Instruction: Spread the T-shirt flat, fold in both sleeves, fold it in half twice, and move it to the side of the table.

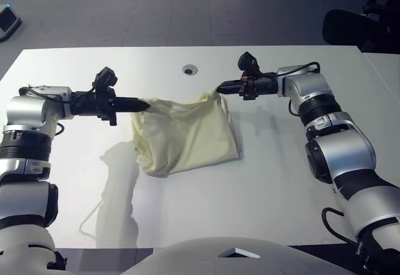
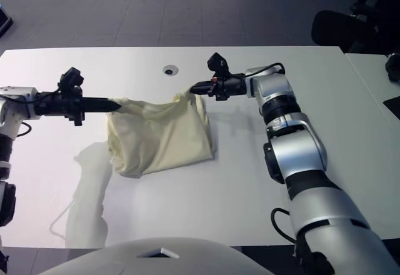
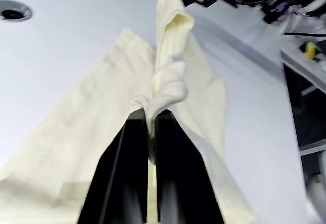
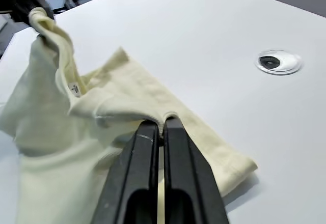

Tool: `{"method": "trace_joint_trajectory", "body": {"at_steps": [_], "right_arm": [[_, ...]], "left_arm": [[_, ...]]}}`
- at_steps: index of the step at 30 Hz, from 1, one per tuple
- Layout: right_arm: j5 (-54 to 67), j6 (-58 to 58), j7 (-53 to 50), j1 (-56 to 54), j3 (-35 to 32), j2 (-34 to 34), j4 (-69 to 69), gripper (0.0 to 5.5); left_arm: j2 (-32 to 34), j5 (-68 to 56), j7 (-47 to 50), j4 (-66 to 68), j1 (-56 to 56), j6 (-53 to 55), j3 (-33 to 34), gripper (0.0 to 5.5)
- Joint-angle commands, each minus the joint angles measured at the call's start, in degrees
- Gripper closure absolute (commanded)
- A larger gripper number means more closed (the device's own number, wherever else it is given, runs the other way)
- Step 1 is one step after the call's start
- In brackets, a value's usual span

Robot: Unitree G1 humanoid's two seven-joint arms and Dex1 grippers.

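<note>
A pale yellow T-shirt hangs between my two grippers above the white table, its lower part crumpled and resting on the tabletop. My left gripper is shut on the shirt's left top corner, where the cloth bunches at the black fingers. On the right, my right gripper is shut on the other top corner; the hem is pinched between its closed fingers. The top edge sags slightly between the two holds.
A round cable grommet sits in the table behind the shirt. A dark chair stands beyond the far right corner. Bare tabletop lies in front of the shirt and to both sides.
</note>
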Motion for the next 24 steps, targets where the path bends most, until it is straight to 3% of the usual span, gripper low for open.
{"method": "trace_joint_trajectory", "body": {"at_steps": [1, 15, 24], "right_arm": [[-2.30, -2.69, -2.91, -1.52, -1.98, 2.13, 3.82, 5.50], [-12.99, -9.78, -10.87, 9.50, 0.35, 3.86, 4.10, 5.50], [-21.97, -12.11, -4.46, 17.29, 9.14, -4.64, -5.85, 5.50]], "left_arm": [[-2.40, 4.78, 1.68, 4.85, -2.55, -4.00, -0.35, 5.48], [-9.95, 20.37, 8.48, 12.52, -1.10, -19.42, -4.87, 5.48], [-12.26, 17.58, 7.35, 0.09, 3.39, -14.58, -3.41, 5.48]]}}
